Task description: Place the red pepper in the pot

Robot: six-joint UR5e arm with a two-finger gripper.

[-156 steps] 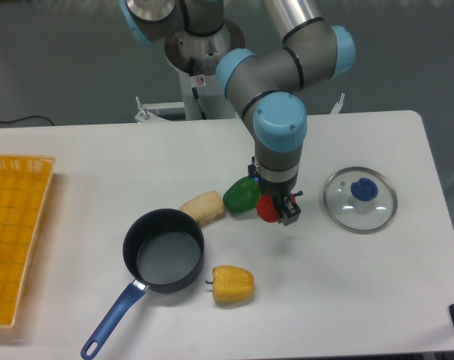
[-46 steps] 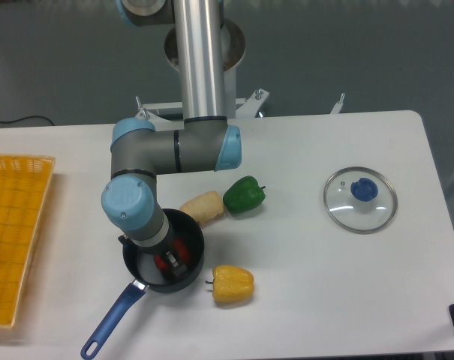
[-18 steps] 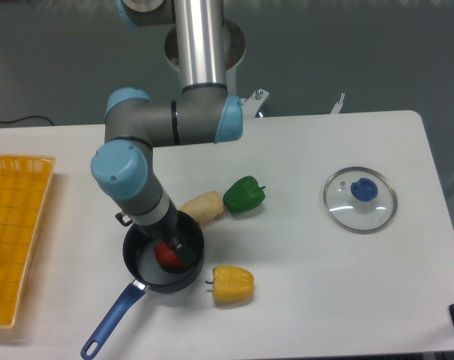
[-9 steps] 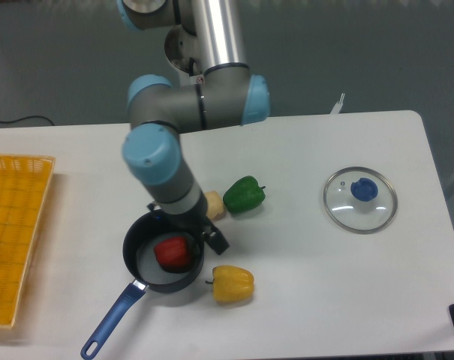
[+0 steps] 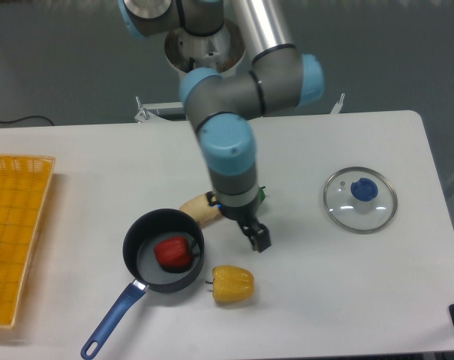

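Observation:
The red pepper [image 5: 173,253] lies inside the pot [image 5: 139,232], a small dark saucepan with a long blue handle [image 5: 110,322] pointing to the front left. My gripper [image 5: 256,238] hangs over the table to the right of the pot, well apart from it and high up behind the yellow pepper [image 5: 233,284]. Its fingers are open and hold nothing. The arm hides most of the green pepper [image 5: 262,195]; only a sliver shows.
A beige bread-like piece [image 5: 199,209] lies at the pot's far right rim. A round glass lid [image 5: 360,199] with a blue knob rests at the right. A yellow basket [image 5: 13,240] fills the left edge. The arm's base stands at the back.
The red pepper was carried from beside the green pepper to the pot and let go there. In the last half second the gripper swung right, away from the pot.

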